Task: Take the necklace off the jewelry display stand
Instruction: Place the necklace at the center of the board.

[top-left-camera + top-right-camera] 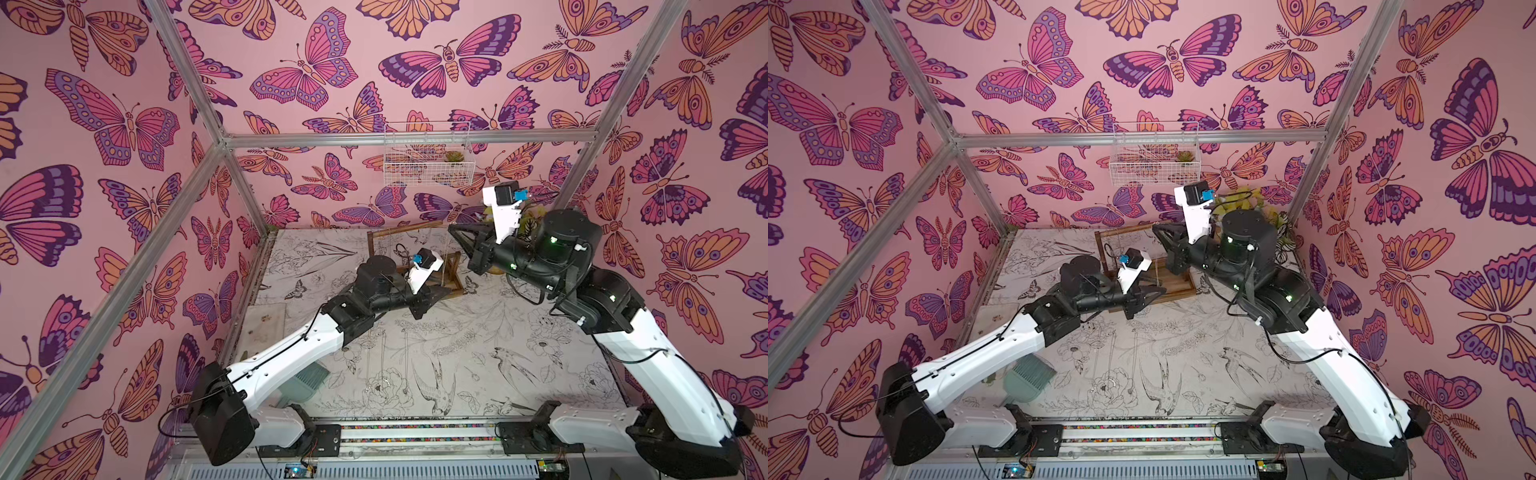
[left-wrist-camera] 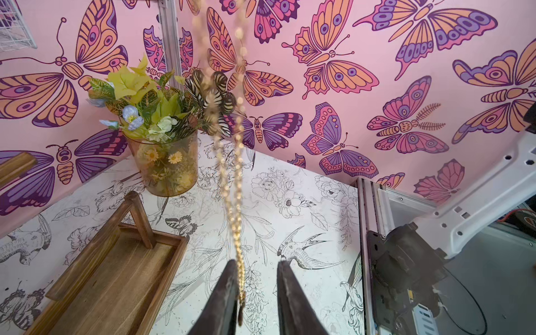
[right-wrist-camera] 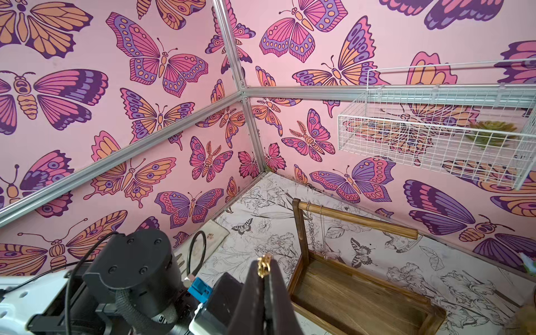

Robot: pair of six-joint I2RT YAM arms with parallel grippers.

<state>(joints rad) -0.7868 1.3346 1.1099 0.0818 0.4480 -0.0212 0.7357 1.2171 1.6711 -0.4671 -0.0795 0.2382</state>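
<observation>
Necklace (image 2: 235, 232), clamped in the right gripper (image 3: 264, 271) at the jewelry display stand's (image 3: 356, 287) right end, is hung between parted left gripper (image 2: 255, 262) jaws.

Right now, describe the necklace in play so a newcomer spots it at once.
Start at the wooden stand at the back of the table. Beside it the right gripper pinches a necklace that hangs between the left gripper's fingers. It is gold; the chains on the crossbar are silvery.

I note: gold necklace (image 2: 236, 240); dark brown wood-grain jewelry display stand (image 2: 116, 278); pink walls (image 1: 374, 91) with orange-purple butterflies; white tabletop (image 1: 457, 353), black line-drawn flowers and birds; white wire basket (image 1: 428, 174).
</observation>
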